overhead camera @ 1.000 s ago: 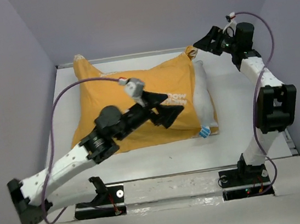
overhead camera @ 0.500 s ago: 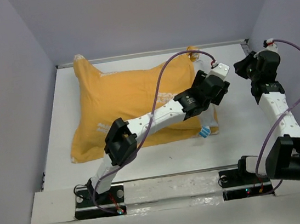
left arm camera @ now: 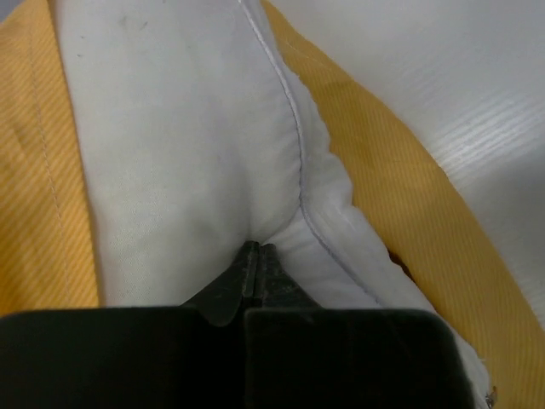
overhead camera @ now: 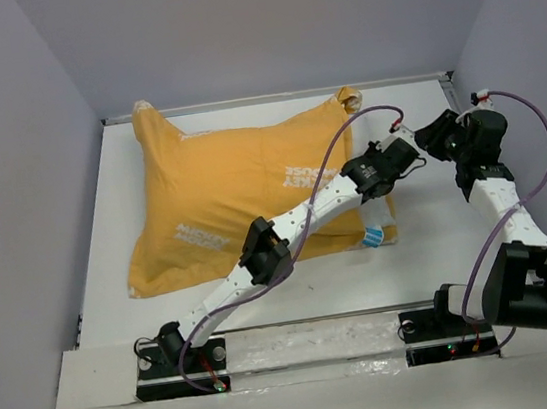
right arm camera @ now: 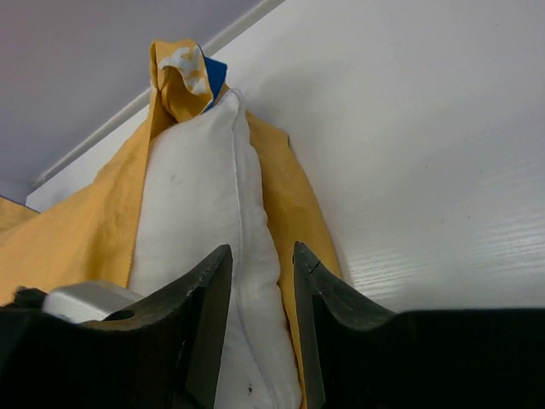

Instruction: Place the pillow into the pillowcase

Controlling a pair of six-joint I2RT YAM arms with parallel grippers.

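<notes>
The mustard-yellow pillowcase [overhead camera: 231, 190] lies flat on the table with its mouth to the right. The white pillow [left arm camera: 170, 128] sits inside it, and its end and seam still show between the yellow lips [right arm camera: 192, 196]. Its blue-and-white tag [overhead camera: 374, 237] pokes out at the near right corner. My left gripper [left arm camera: 257, 247] is shut, its tips pressed into the pillow's exposed end and dimpling the fabric [overhead camera: 396, 156]. My right gripper [right arm camera: 260, 251] hovers open just right of the mouth [overhead camera: 433, 133], with the pillow seam and the lower yellow lip showing beyond its jaws.
White table [overhead camera: 440, 243] with a raised back rim and grey walls close on both sides. The knotted far corner of the pillowcase [right arm camera: 183, 72] stands up by the back rim. The left arm [overhead camera: 265, 251] stretches diagonally across the pillowcase's near edge.
The left arm has swung right across the pillowcase to its mouth, and its jaws have shut. The right arm has come down from the back corner to the mouth beside it.
</notes>
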